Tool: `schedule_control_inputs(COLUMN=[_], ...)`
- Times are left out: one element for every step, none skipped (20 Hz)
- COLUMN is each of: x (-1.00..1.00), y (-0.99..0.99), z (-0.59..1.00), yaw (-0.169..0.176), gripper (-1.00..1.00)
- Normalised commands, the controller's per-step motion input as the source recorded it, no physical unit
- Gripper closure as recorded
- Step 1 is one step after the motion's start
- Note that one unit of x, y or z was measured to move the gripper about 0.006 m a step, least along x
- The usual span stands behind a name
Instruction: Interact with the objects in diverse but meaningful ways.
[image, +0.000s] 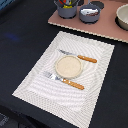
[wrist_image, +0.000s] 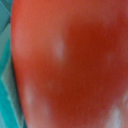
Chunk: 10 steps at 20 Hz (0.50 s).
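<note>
Dark tabletop (image: 20, 45) fills most of the exterior view, and no arm or claw appears in that view. A pale striped placemat (image: 50, 85) lies on it at an angle, its long axis running from the lower part of the exterior view's left toward the upper right. Behind the mat, a pink board (image: 107, 26) covers the far edge of the table on the exterior view's right. Three containers stand on this board: a grey pot (image: 68, 10) holding coloured items too small to identify, a smaller grey pot (image: 89, 14) just beside it with a pale object inside, and a cream bowl (image: 123, 16) cut off by the frame edge.

At the centre of the mat rests a round cream plate (image: 68, 66). A knife (image: 79, 56) with an orange handle lies on the far side of the plate, close to its rim. A fork (image: 64, 80) with an orange handle lies on the near side, its tines toward the exterior view's left.

Wrist view: a smooth red surface, consistent with the tomato (wrist_image: 70, 65), fills nearly the whole frame and is strongly blurred. A narrow teal strip (wrist_image: 6, 75) shows along one edge. The tomato sits directly before the wrist camera; where it is in relation to the table cannot be told. The claw's fingers are not visible in either view, so how far it is open and whether it is holding the tomato cannot be told.
</note>
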Motion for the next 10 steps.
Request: schedule_control_inputs(x=[0.0, 0.0, 0.0, 0.0, -0.02, -0.06, -0.06, -0.07, -0.08, -0.09], y=[0.18, 0.13, 0.1, 0.06, 0.02, 0.02, 0.03, 0.01, 0.01, 0.01], z=[0.09, 0.03, 0.0, 0.0, -0.02, -0.06, -0.07, -0.07, -0.08, -0.1], yaw=[0.0, 0.0, 0.0, 0.0, 0.0, 0.0, 0.0, 0.0, 0.0, 0.0], gripper=[1.0, 1.0, 1.0, 1.0, 1.0, 1.0, 1.0, 1.0, 1.0, 1.0])
